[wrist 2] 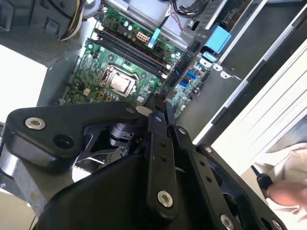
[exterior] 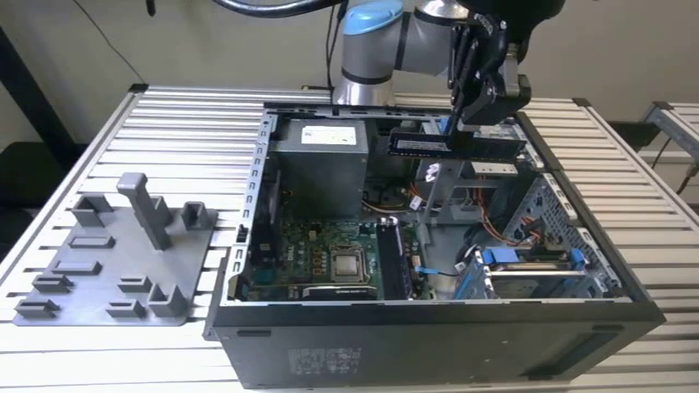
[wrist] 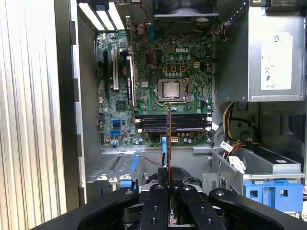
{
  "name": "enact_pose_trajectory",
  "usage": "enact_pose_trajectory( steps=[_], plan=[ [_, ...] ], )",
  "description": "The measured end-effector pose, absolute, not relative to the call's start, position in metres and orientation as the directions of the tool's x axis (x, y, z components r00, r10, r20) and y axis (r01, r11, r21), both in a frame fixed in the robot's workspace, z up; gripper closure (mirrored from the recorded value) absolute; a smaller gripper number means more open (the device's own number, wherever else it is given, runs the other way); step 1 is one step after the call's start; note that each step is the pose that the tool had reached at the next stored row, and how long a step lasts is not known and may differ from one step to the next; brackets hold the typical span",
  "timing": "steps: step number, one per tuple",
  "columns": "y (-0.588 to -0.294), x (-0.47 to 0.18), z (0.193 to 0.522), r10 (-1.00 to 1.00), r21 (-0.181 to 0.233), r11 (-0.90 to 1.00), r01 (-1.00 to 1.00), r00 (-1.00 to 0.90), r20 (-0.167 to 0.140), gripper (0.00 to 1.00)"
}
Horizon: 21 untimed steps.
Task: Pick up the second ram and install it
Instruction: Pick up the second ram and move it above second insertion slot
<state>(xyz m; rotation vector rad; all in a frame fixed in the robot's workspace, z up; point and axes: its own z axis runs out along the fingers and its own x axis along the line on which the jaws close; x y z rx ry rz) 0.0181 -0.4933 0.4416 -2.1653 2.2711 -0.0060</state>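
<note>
- At the exterior view's left, the grey tray (exterior: 110, 270) stood on the slatted counter (exterior: 77, 147), close beside the case (exterior: 437, 344).
- The case's left wall rose above the board (exterior: 317, 246). I judged that wall and the power supply (exterior: 322, 164) behind it to be the hard edges on that side.
- The slots (wrist: 172, 122) sat just beside the processor socket, with open room straight above them.
- The ram (exterior: 426, 145) hung level over the open case, touching nothing but my tool. In the first wrist view it showed edge-on (wrist: 169, 134) and seemed to lie across the slots rather than along them.
- I took the ram for light, stiff and thin, but fragile at its chips and its lower contact edge. It is best held by the upper edge and flat faces.
- My tool (exterior: 467, 131) was closed on the ram's upper edge, at about its middle.
- Further right, the blue drive bay (exterior: 529, 258) and loose cables (exterior: 497, 237) crowded the space, so I judged that side tight.
</note>
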Motion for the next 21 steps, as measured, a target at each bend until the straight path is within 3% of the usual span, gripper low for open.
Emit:
enact_pose_trajectory(
  steps=[11,21],
  plan=[
    [-0.49,0.018,0.442,-0.999,-0.005,0.048,-0.999,-0.048,0.0,0.86],
    [-0.465,0.018,0.441,-0.999,-0.005,0.048,-0.999,-0.048,0.0,0.86]
  ],
)
